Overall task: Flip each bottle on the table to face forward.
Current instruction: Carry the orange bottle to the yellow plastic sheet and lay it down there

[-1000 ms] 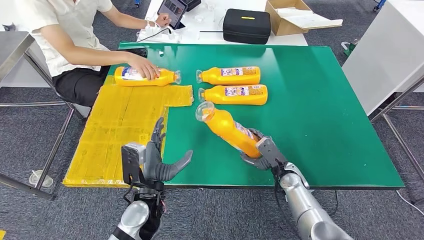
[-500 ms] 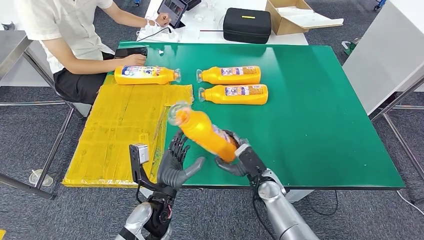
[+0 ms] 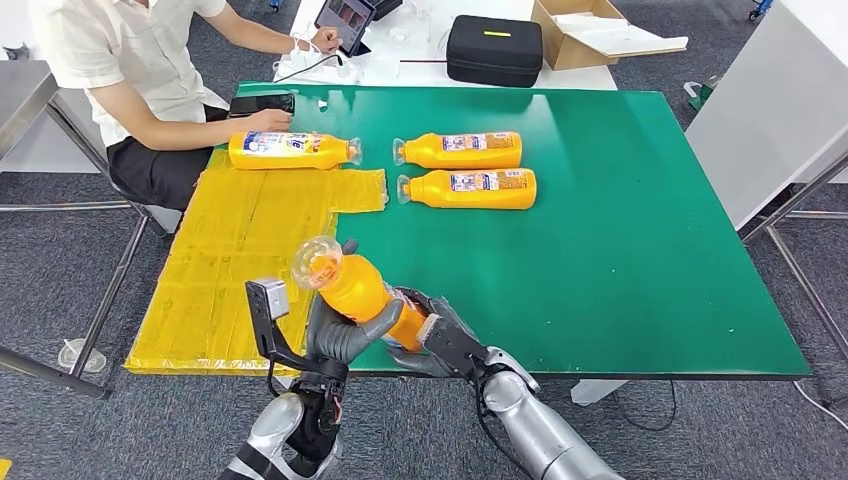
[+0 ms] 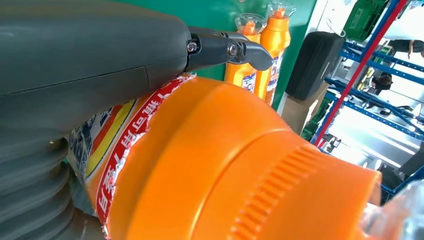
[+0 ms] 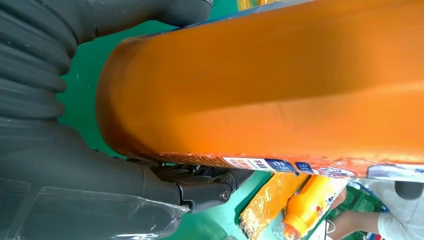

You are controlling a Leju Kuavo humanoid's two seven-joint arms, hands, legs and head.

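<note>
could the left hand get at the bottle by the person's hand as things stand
Probably not yet. The left hand and the right hand both grip the raised bottle, so the left is busy. The far bottle lies uncovered across the yellow mat.

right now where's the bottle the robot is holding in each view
Head view: held bottle low centre, over the table's near edge, between left hand and right hand.
Left wrist view: orange body up close.
Right wrist view: its side across the picture.
Shared landmark: green table.
</note>
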